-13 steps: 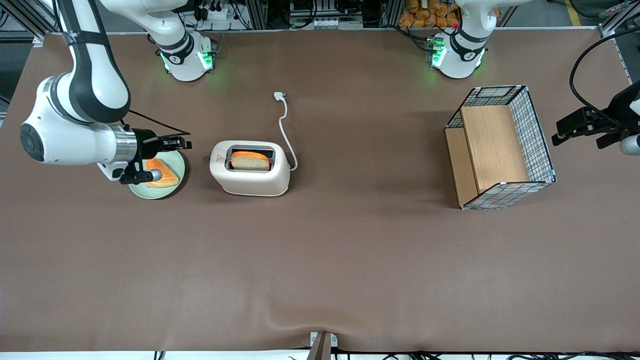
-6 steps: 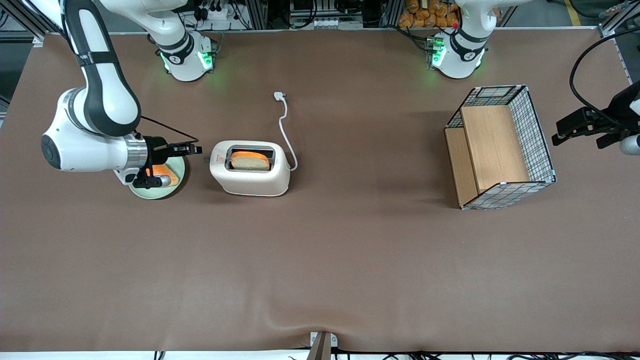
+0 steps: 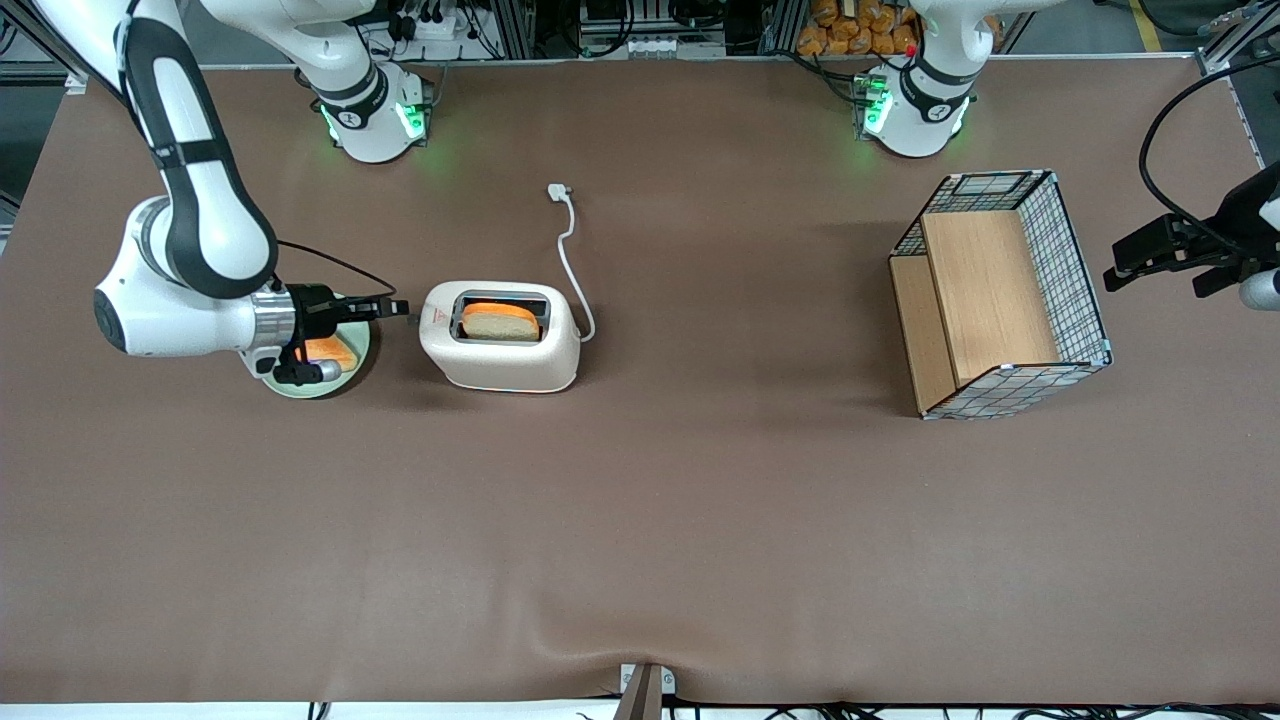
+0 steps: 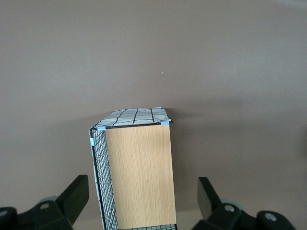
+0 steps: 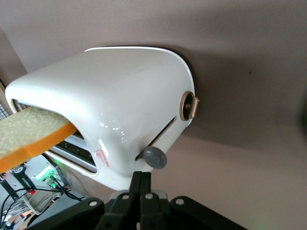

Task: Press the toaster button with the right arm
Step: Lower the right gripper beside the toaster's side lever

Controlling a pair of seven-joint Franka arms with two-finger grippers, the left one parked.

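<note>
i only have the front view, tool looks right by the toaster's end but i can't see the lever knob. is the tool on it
Observer: Close. In the right wrist view the tool has its fingers pressed together, tips right at the grey toaster button; I can't tell if they touch.
Operator: is the lever pushed down already
Observer: The knob sits at one end of its slot on the toaster; which end that is, I can't say.
Operator: anything else on that face
Observer: Yes, a round tan dial beside the slot, apart from the tool.
</note>
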